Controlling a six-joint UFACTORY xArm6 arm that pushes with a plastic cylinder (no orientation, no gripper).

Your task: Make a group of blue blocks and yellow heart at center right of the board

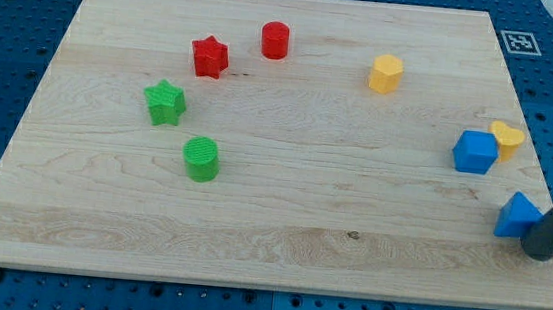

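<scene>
A blue cube (pixel 476 151) sits at the view's right, touching a yellow heart (pixel 507 138) just to its upper right. A blue triangular block (pixel 517 215) lies lower, near the board's right edge, a short gap below the cube. My tip (pixel 544 255) is at the board's right edge, right beside the blue triangular block on its lower right side.
A yellow hexagonal block (pixel 386 73) sits at upper centre-right. A red cylinder (pixel 276 40) and a red star (pixel 209 56) are at the upper middle. A green star (pixel 165 102) and a green cylinder (pixel 200 158) are at the left. The wooden board (pixel 269 245) ends just right of my tip.
</scene>
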